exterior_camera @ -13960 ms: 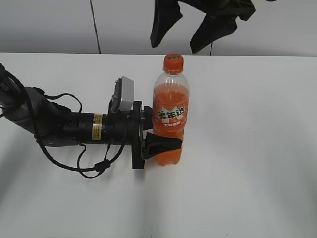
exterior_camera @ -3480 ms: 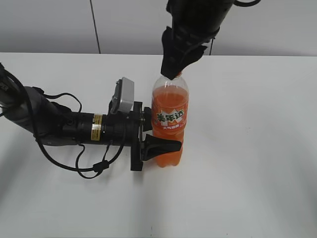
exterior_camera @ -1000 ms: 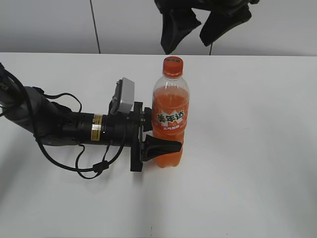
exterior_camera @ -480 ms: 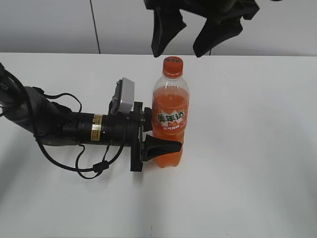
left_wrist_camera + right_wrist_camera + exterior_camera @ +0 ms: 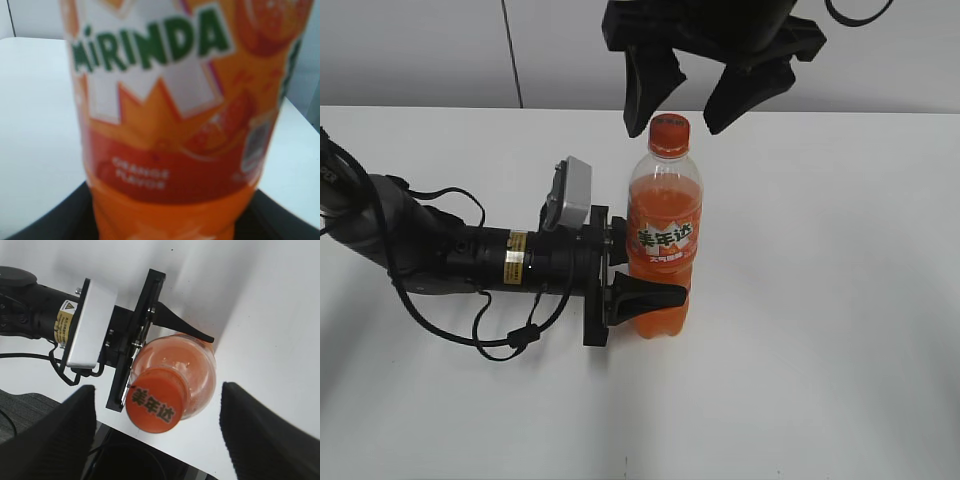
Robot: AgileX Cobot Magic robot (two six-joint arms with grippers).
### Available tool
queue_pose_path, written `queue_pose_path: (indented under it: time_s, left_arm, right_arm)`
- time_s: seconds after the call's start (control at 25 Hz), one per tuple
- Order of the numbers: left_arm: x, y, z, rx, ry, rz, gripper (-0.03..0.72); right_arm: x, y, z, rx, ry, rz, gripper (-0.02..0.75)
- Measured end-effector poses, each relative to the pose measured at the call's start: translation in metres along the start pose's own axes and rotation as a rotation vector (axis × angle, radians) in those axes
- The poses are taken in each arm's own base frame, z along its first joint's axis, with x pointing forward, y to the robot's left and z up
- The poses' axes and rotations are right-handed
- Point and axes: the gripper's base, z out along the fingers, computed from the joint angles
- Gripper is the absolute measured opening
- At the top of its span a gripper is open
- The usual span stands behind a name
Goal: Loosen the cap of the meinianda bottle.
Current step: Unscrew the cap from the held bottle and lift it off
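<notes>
L gripper (image 5: 638, 285) clamps meinianda bottle (image 5: 664, 235); R gripper (image 5: 688, 105) spread wide over cap (image 5: 670, 131) — fingers at 9 & 3. You drop, pinch, twist.

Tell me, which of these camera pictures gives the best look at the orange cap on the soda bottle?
The right wrist view: it looks straight down on the cap, large and sharp, its printed top readable between the open fingers. The exterior view shows the cap small, from the side, atop the bottle. The left wrist view shows only the blurred label, no cap.
</notes>
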Motion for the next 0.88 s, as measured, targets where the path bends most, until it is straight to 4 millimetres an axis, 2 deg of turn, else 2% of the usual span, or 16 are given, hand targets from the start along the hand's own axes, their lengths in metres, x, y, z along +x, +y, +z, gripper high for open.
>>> queue_pose_path:
  time_s: [0.16,0.88]
  left_arm:
    - [0.0000,0.0000,0.0000,0.000,0.000,0.000,0.403]
    - [0.0000,0.0000,0.0000,0.000,0.000,0.000,0.403]
  right_arm:
    - [0.0000,-0.0001,0.0000,0.001,0.000,-0.007,0.552]
    - [-0.0010,-0.0008,0.0059,0.004,0.013,-0.044,0.545]
